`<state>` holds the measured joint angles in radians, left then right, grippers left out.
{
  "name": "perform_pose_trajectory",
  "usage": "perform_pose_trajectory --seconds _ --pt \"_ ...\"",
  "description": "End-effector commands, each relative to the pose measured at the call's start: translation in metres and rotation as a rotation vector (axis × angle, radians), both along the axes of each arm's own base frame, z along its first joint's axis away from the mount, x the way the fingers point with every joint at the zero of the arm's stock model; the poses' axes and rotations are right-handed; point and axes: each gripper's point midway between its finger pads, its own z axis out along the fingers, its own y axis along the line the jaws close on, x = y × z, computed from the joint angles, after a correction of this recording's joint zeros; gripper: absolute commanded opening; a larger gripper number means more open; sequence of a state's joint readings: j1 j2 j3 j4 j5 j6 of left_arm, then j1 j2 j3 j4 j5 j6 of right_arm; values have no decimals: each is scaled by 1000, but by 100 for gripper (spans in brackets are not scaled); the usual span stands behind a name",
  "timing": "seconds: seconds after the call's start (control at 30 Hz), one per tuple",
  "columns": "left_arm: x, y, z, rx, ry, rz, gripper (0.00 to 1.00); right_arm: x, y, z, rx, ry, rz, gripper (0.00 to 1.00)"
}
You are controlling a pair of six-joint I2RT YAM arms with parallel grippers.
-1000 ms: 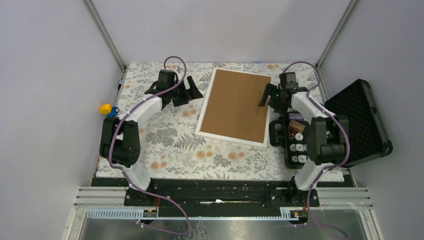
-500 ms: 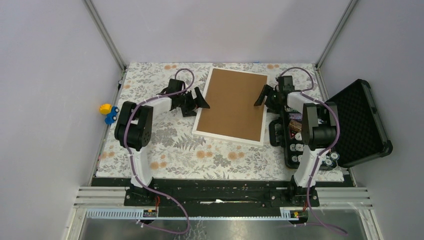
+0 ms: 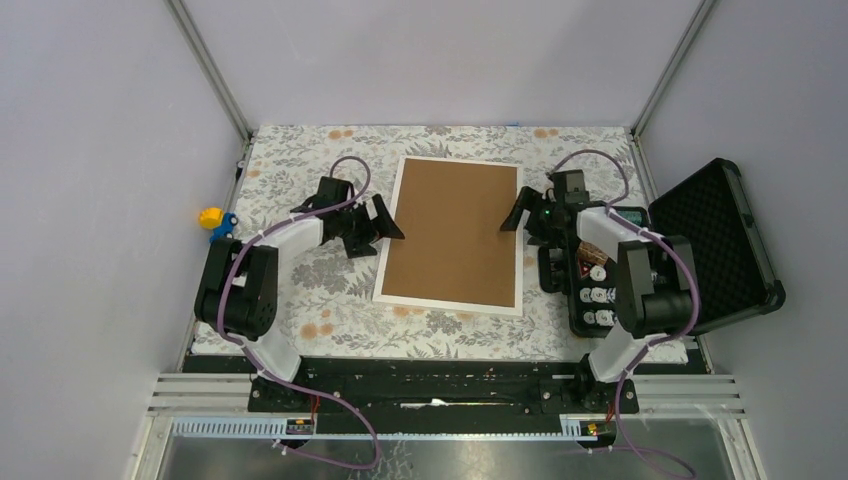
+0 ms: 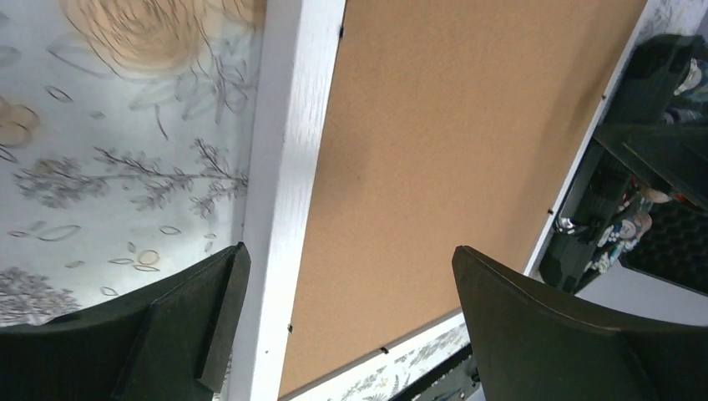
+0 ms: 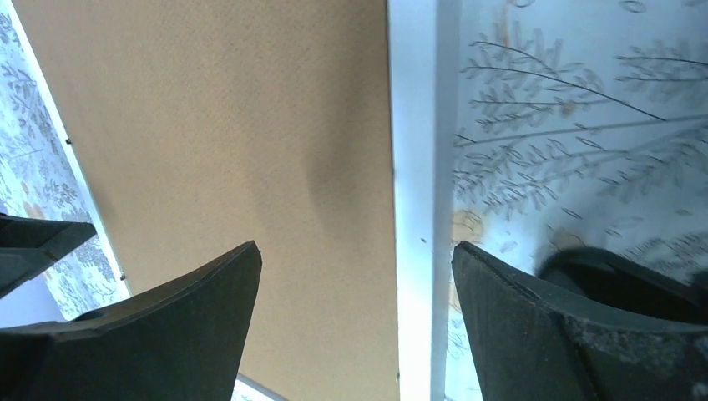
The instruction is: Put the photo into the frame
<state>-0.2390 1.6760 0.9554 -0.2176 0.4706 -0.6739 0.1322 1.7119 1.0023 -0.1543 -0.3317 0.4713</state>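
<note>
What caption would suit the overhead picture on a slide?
Both open, the left gripper and right gripper flank the frame, its brown backing board facing up.

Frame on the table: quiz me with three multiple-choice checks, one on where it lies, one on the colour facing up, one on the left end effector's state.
1. The frame lies:
A) between the left end effector and the right end effector
B) left of both
C) right of both

2. The backing board facing up is:
A) green
B) brown
C) red

3. The left end effector is:
A) shut on the frame
B) shut, holding nothing
C) open

Answers:
1 A, the top view shows one at each long side.
2 B, plain brown fills the white rim.
3 C, its fingers stand wide apart, one on either side of the frame's left edge.
</note>
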Motion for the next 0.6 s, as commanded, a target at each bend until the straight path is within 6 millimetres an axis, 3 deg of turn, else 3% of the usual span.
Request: perform_pose_trajectory --seconds 0.0,0.17,0.33,0.47,0.57 --pt "24 22 20 94 -75 -4 99 -4 -21 27 1 -38 -28 91" --pt "52 21 19 72 -51 7 99 11 -4 47 95 -84 28 83" --pt "71 7 17 -12 -66 50 99 66 -1 67 108 -192 13 80" --pt "77 2 2 -38 -32 46 99 100 4 68 136 -213 4 77" --pt "79 -4 -4 -75 -35 32 98 117 2 55 114 -206 -7 74"
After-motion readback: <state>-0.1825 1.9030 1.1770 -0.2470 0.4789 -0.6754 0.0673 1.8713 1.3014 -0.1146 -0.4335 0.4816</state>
